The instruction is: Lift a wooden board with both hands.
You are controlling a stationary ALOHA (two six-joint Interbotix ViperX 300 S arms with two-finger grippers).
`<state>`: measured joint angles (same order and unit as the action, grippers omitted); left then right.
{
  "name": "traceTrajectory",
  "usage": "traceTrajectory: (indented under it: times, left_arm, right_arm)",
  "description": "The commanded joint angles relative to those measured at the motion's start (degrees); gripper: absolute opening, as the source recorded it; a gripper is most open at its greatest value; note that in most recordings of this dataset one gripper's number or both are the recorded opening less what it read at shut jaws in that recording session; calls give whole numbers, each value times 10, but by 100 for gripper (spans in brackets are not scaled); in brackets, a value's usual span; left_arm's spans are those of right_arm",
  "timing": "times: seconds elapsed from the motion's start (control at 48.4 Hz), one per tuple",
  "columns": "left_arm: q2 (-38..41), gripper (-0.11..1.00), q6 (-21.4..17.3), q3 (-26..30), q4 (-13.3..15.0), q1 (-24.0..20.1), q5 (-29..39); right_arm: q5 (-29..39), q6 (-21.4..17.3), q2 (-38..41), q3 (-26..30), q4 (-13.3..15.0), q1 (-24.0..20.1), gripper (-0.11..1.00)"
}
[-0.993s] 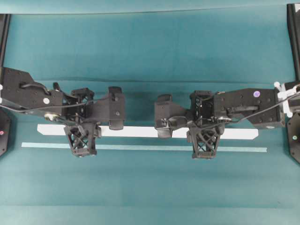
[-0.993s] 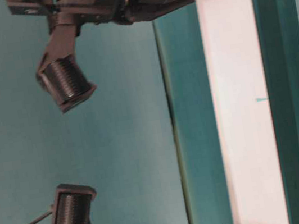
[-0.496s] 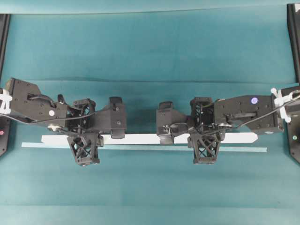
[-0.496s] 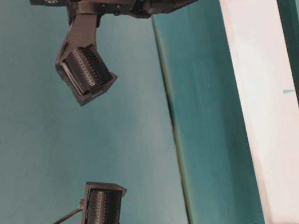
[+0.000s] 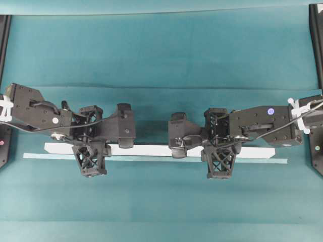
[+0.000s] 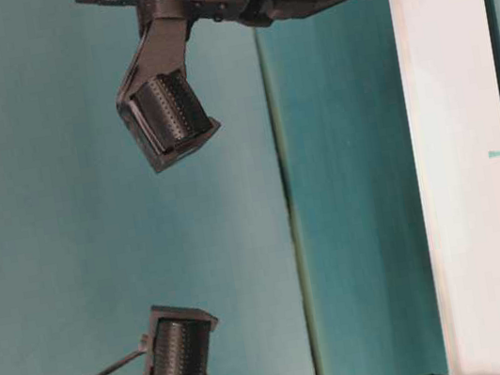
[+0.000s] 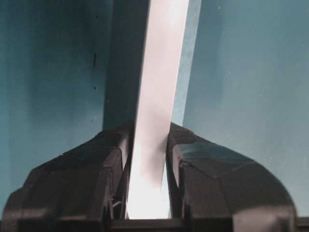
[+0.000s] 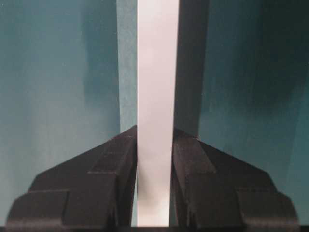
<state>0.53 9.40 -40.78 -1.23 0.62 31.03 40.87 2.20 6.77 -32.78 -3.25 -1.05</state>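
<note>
Teal cloth covers the whole table [image 5: 161, 50], with a fold line running across it behind the arms.

Doing this step well looks to be a matter of keeping both ends in step: if one arm rises faster, the board tilts and may slip or twist in the grip. A slow, level raise with steady clamping on both sides should serve best.

From the wrist views, the left tool [image 7: 147, 159] has its fingers [image 7: 96, 169] narrowed onto the board [image 7: 157, 96], pressing its two long edges. The right tool [image 8: 154, 159] is clamped the same way, its fingers [image 8: 198, 169] snug against the board's edges with no gap showing.

Overhead, the left tool [image 5: 91, 154] grips near the board's left end and the right tool [image 5: 219, 156] right of the middle. The board [image 5: 146, 149] spans between and beyond them. It appears to be off the cloth, since it casts a dark shadow beside itself. A thin pale strip [image 5: 151, 160] lies just in front of it.
</note>
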Motion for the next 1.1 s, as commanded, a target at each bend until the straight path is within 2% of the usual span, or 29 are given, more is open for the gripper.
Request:
traceTrajectory:
  times: [0.0, 0.62, 1.075]
  left_arm:
    - [-3, 17, 10, -3, -1, -6, -3]
    - [-3, 17, 3, -18, -1, -4, -73]
    - [-6, 18, 1, -33, -1, -4, -81]
  right_arm:
    - [-1, -2, 4, -4, -3, -6, 22]
    - [-27, -2, 13, -17, -4, -6, 22]
    - [-35, -3, 12, -15, -4, -4, 22]
